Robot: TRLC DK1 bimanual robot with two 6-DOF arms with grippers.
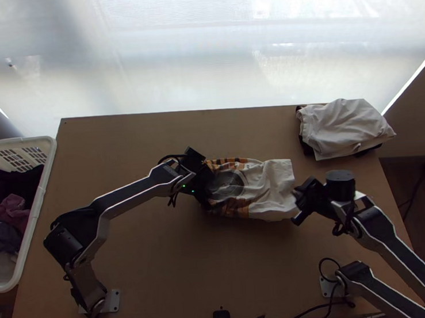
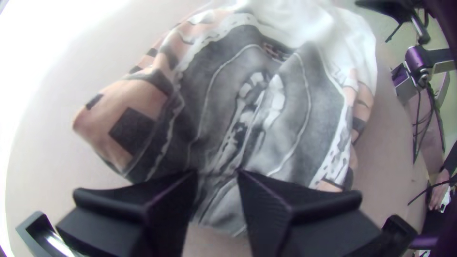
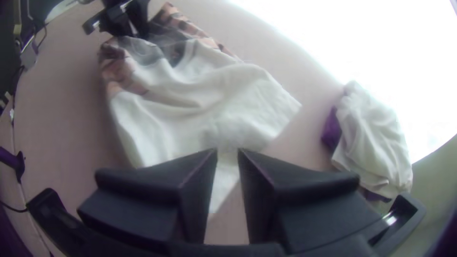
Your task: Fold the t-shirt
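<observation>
Smooth wooden table; rumpled white t-shirt, rounded grey print; left pincer, right pincer both parted.

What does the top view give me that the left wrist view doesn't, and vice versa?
Top view: the laundry basket with dark clothes inside, and the off-white garment atop a black one at the table's far right corner.

Left wrist view: the gap between the left gripper's open fingers, and the light figure within the t-shirt's dark print.

Both: the t-shirt, wrinkled, its patterned sleeves, the tabletop and the left gripper.
</observation>
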